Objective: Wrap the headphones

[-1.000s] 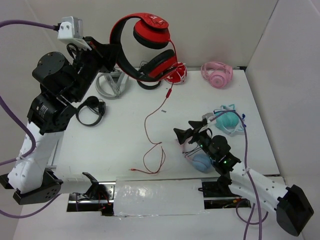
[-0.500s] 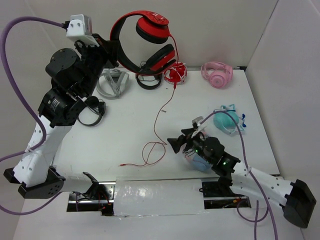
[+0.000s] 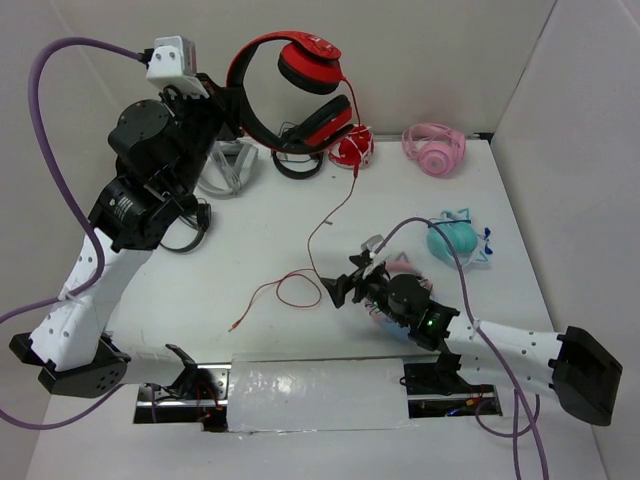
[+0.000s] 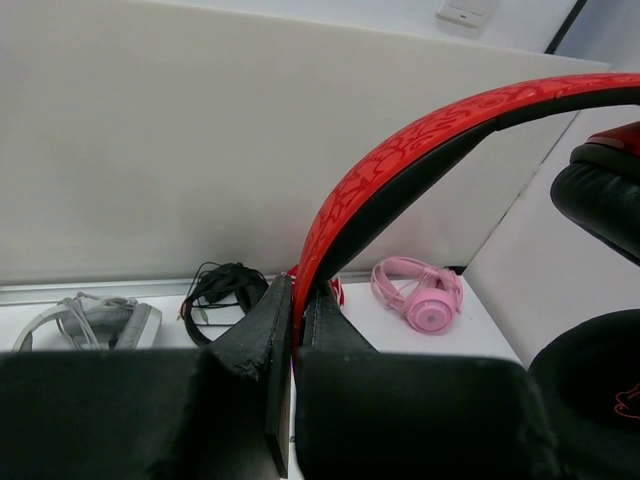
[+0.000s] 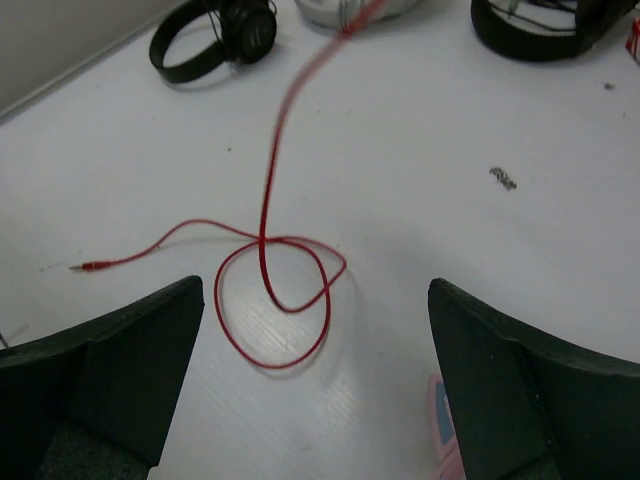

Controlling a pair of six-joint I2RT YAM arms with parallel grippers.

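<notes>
Headphones [image 3: 305, 65] hang by the headband [image 4: 400, 150] in the clamped left pincer [image 4: 297, 320]; the right pincer [image 5: 315, 290], spread wide, has closed in over their cable loop [image 5: 263, 240], ready to gather it

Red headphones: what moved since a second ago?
The left gripper, still shut on the headband of the headphones, carried them slightly rightward. The right gripper, still open, slid left toward the cable, whose loose end dragged left across the table. The pink headphones stayed put.

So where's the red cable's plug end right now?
Top view: the plug end lies on the table, left of the cable loop, near the front edge.
</notes>
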